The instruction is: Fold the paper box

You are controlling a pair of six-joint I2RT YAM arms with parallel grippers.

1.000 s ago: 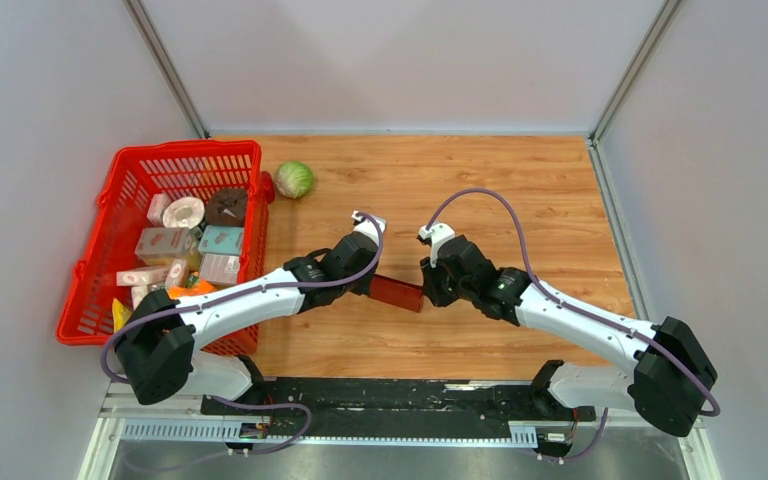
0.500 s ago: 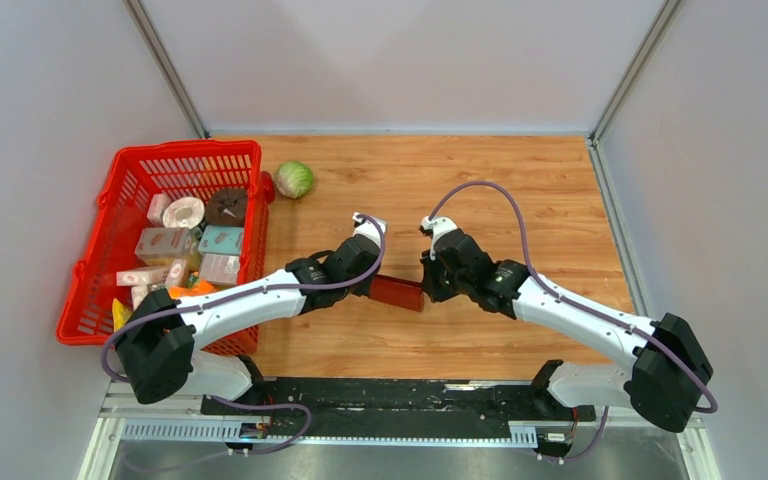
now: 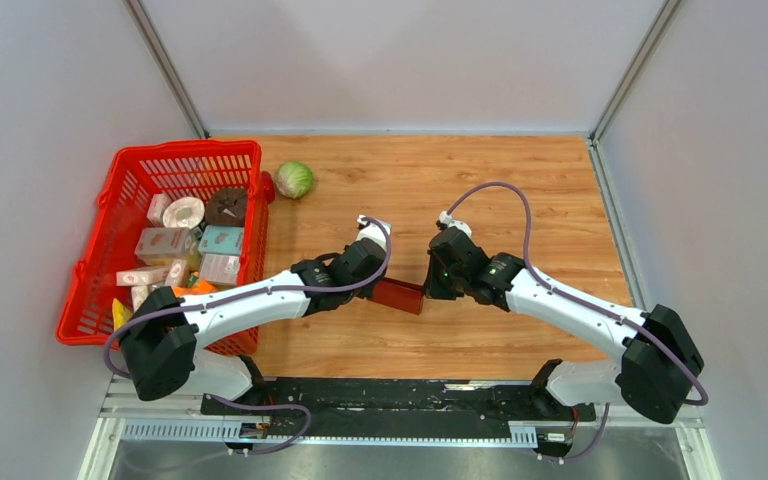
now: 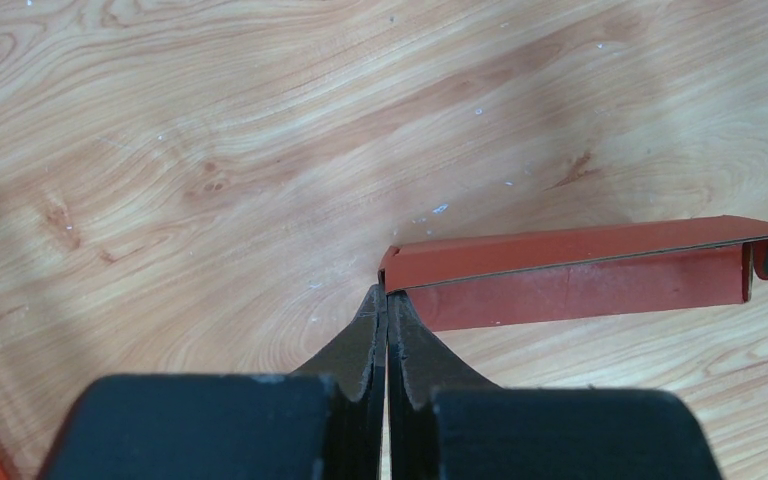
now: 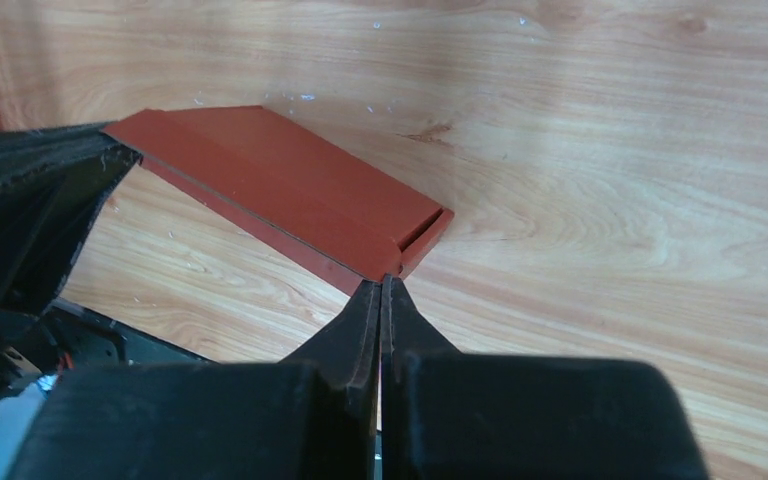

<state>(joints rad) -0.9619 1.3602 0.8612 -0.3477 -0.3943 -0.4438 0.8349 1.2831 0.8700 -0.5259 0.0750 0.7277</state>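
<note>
Your desk point(image 3: 520, 190) carries a red basket point(image 3: 120, 190) at its left edge, with a cabbage point(image 3: 294, 179) just beside it. Both arms reach inward, low over the desk's middle. The left gripper point(image 4: 386, 300) and right gripper point(image 5: 381, 290) pinch opposite ends of the box point(image 3: 396, 293), dark red with raised walls, held between them.

Dark red paper box point(image 3: 397, 295)
</note>
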